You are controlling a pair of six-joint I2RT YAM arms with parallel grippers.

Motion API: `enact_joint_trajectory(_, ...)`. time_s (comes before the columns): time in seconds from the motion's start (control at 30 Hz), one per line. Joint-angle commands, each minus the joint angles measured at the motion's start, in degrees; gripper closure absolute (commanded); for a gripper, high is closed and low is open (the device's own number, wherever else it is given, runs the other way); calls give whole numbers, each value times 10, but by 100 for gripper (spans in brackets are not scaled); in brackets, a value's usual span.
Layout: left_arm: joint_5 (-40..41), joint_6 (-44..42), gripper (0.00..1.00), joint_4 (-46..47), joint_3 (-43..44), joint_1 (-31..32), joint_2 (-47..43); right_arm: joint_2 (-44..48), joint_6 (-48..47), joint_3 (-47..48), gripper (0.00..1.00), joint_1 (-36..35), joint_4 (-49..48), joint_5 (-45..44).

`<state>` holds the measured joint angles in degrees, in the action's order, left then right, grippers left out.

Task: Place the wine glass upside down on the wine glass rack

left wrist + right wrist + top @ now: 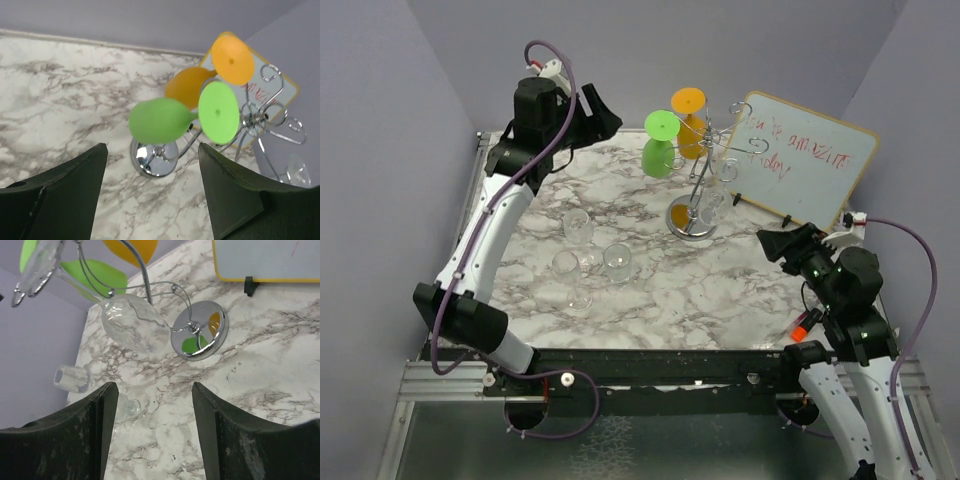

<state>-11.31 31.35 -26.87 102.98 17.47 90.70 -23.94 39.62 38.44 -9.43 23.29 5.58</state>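
Right wrist: wine glass (134,325) hangs inverted on rack (199,331), beyond wide-apart right fingers (80,435).

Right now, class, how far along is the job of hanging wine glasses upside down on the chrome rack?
Done: a green glass, an orange glass and at least one clear glass hang upside down on the wine glass rack.
In hand: nothing. The left gripper and right gripper are both open and empty.
Left: several clear glasses sit on the marble table, not yet hung.
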Motion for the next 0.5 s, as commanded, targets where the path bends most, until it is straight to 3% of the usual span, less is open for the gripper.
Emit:
enact_joint_trajectory(0.0,40,-64,23,-69,-86,3,-93,-25,9,22,34,-1,61,-22)
enact_joint_trajectory(0.27,-6,-104,15,-117,-197,31,-217,-55,3,23,36,-1,111,8)
enact_joint_trajectory(0.47,90,-110,9,-130,-264,118,-229,-87,-5,14,37,-1,132,33)
